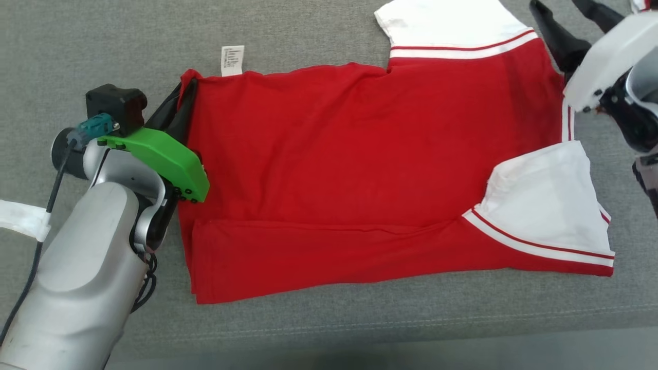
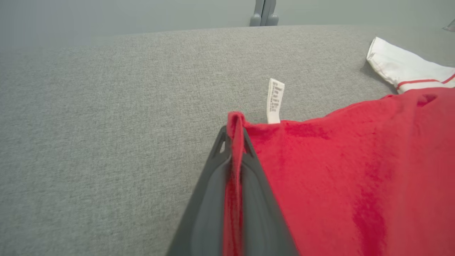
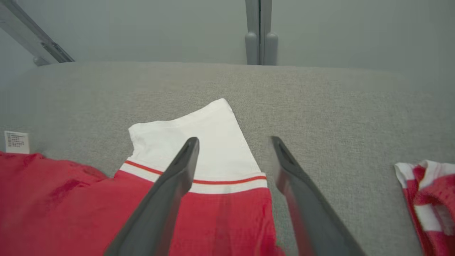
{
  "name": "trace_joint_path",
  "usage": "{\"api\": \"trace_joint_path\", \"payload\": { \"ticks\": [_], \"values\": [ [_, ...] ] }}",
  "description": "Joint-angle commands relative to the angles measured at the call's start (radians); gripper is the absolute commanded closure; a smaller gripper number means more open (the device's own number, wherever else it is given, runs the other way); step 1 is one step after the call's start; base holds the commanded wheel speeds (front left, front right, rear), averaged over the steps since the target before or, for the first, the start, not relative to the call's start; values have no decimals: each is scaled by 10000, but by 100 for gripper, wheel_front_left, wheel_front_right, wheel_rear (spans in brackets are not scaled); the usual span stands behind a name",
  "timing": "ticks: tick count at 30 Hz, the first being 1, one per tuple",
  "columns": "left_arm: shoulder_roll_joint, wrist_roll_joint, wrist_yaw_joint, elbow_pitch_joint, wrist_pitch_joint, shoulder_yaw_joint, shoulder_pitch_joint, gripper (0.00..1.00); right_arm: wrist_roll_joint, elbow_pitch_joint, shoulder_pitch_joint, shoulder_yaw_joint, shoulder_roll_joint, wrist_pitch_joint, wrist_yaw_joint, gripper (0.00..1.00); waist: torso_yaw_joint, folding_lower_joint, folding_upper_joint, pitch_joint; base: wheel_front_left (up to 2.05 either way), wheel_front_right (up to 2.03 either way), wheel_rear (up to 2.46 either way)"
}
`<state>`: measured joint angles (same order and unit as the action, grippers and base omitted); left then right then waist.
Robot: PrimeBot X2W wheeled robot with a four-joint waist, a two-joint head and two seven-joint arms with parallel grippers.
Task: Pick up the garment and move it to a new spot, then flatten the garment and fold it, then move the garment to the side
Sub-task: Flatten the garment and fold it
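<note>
Your left tool (image 2: pixel 234 133) is clamped on the hem corner of the shirt (image 1: pixel 334 154). Your right tool (image 3: pixel 234 139) gapes empty above the sleeve (image 3: pixel 220 153). Pinch there, then lift both evenly.

Left gripper (image 2: pixel 233 133) is pinched tight on the garment (image 1: pixel 360 154) edge, with its silver forearm (image 1: pixel 87 288) coming in from lower left. Right gripper (image 3: pixel 234 140) hangs with its fingers spread wide.

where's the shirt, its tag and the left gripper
shirt (image 1: pixel 334 154), head view, middle of its red body
tag (image 1: pixel 232 60), head view, middle of the white label
left gripper (image 2: pixel 234 133), left wrist view, between fingertips shut on the shirt's corner
</note>
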<state>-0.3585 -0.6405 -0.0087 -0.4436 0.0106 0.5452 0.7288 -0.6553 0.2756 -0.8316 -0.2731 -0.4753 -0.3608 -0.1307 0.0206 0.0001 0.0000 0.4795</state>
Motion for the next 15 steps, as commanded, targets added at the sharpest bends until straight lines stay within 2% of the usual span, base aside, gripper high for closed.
{"api": "trace_joint_path", "payload": {
  "ticks": [1, 9, 15],
  "values": [
    [25, -45, 49, 72, 55, -47, -26, 100, 100, 122, -206, -65, -41, -30, 2, 0, 373, -1, 0, 302, 0, 0, 0],
    [636, 37, 48, 395, 325, 166, 535, 100, 667, 2451, -2834, -1194, -321, -812, 2, 0, 1434, -1, 0, 1064, 0, 0, 0],
    [1078, 89, -47, 164, 482, 337, 1010, 100, 764, 3889, -4007, -1613, -251, -1260, 2, 0, 1920, -1, 0, 1407, 0, 0, 0]
  ]
}}
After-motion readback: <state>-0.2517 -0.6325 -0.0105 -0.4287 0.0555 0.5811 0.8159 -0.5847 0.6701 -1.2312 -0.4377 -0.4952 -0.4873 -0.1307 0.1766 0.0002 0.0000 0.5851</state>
